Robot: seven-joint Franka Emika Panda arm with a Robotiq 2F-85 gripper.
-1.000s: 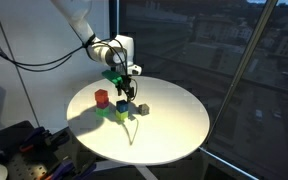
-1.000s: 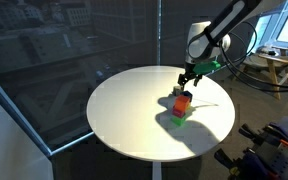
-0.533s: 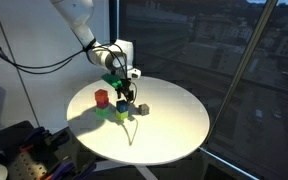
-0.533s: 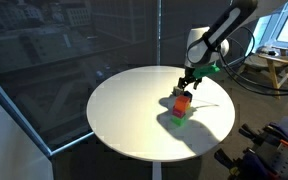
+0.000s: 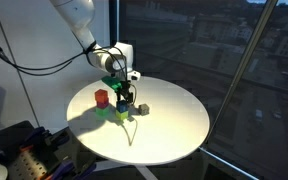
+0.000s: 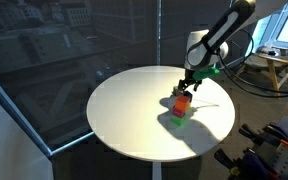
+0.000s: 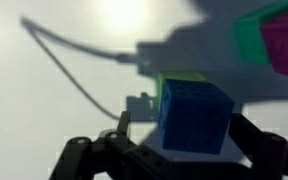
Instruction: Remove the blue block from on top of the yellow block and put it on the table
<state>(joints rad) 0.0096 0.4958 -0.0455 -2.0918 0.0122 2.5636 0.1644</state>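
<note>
The blue block [image 7: 194, 115] sits on the yellow block [image 7: 176, 78], of which only a thin edge shows in the wrist view. My gripper [image 7: 184, 138] is open, with one finger on each side of the blue block and a gap on the left. In an exterior view the gripper [image 5: 125, 98] hangs just over the blue block [image 5: 123, 106] on the yellow block [image 5: 121, 115], on the white round table [image 5: 174, 125]. In an exterior view the gripper [image 6: 187, 86] is behind a red-on-magenta-on-green stack, and the blue block is partly hidden there.
A red block [image 5: 101, 97] on a magenta block on a green block [image 5: 103, 108] stands beside the stack; it also shows in the wrist view [image 7: 284, 40] and in an exterior view [image 6: 182, 102]. A grey cube [image 5: 142, 108] lies close by. A thin cable [image 7: 74, 70] shadow runs across the table.
My gripper has come down a little, closer around the blue block. The blocks have not moved.
</note>
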